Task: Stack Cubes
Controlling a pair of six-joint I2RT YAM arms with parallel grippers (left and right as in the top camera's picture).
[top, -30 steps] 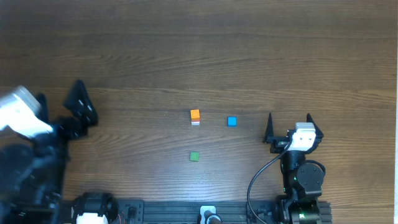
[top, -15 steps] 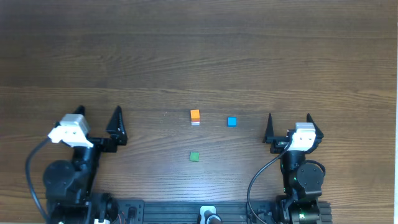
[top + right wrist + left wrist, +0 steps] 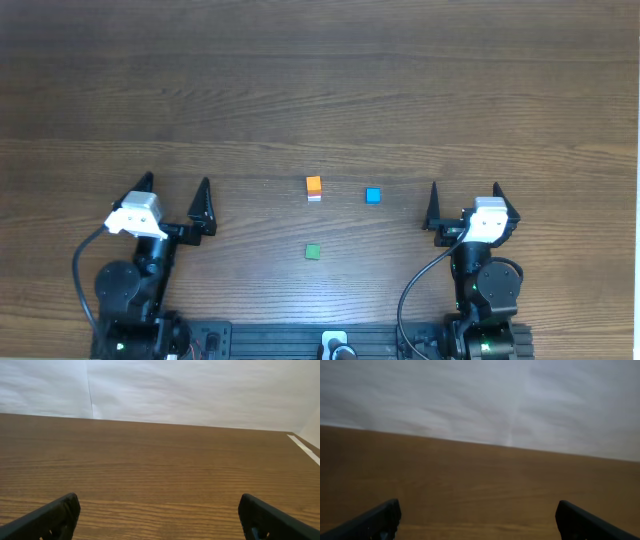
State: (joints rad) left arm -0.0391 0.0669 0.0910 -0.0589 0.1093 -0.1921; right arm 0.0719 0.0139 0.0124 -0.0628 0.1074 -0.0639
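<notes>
Over the last second the left arm had swung in from the 9 o'clock edge of the worktop (image 3: 320, 90) and drawn back toward its base, so that it now sat folded much like the right arm, which had not moved. The cubes had not shifted either. The orange cube (image 3: 314, 184) appeared to sit on top of a white cube (image 3: 314, 198) near the middle of the worktop. The blue cube (image 3: 373, 196) lay on its own just off at 3 o'clock from that pair. The green cube (image 3: 312, 252) lay apart at 6 o'clock from them, nearer the arms' bases. With the left arm pulled clear, the pair looked like a stack only begun, as the blue and green cubes were still loose on the wood. The left gripper (image 3: 178, 182) stood well out at 9 o'clock from the cubes with its fingers spread wide, holding and touching nothing. In its wrist view only bare wood lay between them. The right gripper (image 3: 465, 188), out at 3 o'clock beyond the blue cube, was likewise wide apart and empty.
</notes>
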